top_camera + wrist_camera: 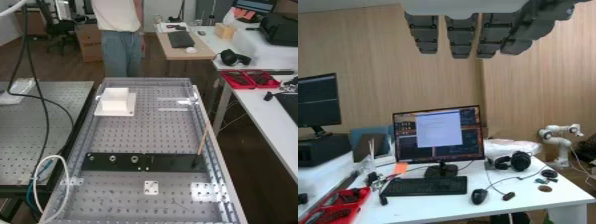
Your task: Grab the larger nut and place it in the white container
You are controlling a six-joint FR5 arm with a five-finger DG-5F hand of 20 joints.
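In the wrist view, the hand (461, 37) has its fingers extended and grips nothing, while in the high view the larger nut (113, 158) stands on the black bar (174, 163), between the smaller nut (91, 158) and bearing (134, 159), apart from the white container (115, 100).

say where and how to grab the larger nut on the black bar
I'd pinch the larger nut by its outer rim, coming from straight above, gripping its near and far sides. It is small and round, its top is uncovered, and the smaller nut and the bearing flank it along the flat black bar.
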